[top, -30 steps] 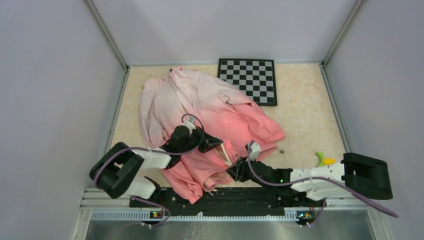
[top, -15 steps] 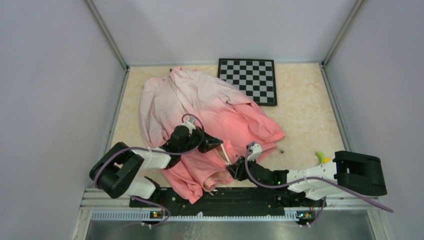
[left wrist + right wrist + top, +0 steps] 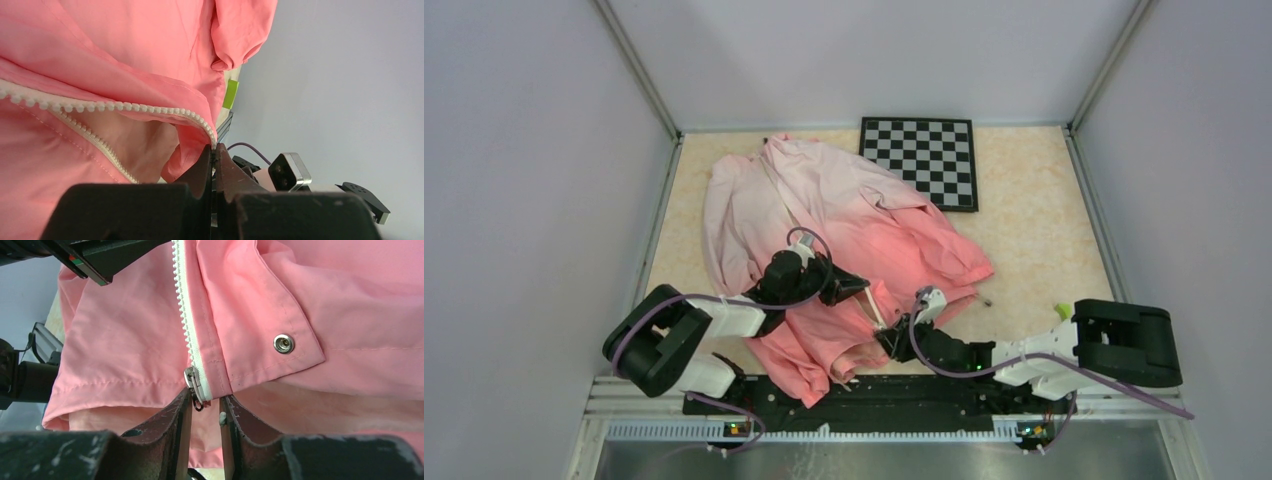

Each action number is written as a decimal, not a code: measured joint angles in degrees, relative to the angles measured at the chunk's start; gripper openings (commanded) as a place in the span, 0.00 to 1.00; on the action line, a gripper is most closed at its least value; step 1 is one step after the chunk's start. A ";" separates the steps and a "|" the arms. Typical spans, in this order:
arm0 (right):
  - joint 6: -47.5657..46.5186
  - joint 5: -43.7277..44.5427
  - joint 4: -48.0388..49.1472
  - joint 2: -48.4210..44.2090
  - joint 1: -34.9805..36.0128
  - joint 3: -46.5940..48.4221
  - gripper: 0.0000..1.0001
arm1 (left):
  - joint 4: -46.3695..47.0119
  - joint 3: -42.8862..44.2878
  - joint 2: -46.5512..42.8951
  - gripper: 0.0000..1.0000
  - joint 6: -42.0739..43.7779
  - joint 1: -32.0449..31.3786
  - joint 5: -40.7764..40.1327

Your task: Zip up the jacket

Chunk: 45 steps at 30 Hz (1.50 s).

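Observation:
The jacket (image 3: 854, 215) lies spread on the table, pale pink at the collar and coral at the hem near the arms. My left gripper (image 3: 864, 287) (image 3: 214, 150) is shut on the jacket's front edge, partway along the white zipper teeth (image 3: 125, 107). My right gripper (image 3: 886, 340) (image 3: 205, 402) sits at the hem with its jaws narrowly apart. The metal zipper slider (image 3: 192, 382) and its pull tab hang at the tips, against the left finger (image 3: 177, 412). The zipper tape (image 3: 187, 315) runs up from the slider, unjoined.
A black-and-white checkerboard (image 3: 922, 160) lies at the back right, touching the jacket. A yellow-green object (image 3: 1061, 310) sits by the right arm's elbow. A small dark item (image 3: 989, 298) lies right of the hem. A metal snap (image 3: 283, 343) is on the hem flap.
My right arm has shifted left toward the hem, and its jaws have narrowed round the zipper slider. My left gripper has kept its hold and place.

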 measured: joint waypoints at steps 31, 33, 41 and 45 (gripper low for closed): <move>6.97 10.99 8.63 -4.76 5.46 -8.94 0.00 | -2.21 -2.69 -2.49 0.00 -0.87 0.31 -1.97; 7.89 11.72 7.56 -5.38 5.60 -9.55 0.00 | -2.47 -3.19 -3.28 0.00 -0.94 0.90 -2.95; 3.98 10.80 10.56 -5.25 5.84 -9.60 0.34 | -2.43 -3.39 -3.98 0.00 -1.01 1.51 -2.99; 1.01 9.86 12.11 -5.07 5.84 -9.60 0.36 | -2.03 -3.39 -3.93 0.00 -1.01 1.51 -2.69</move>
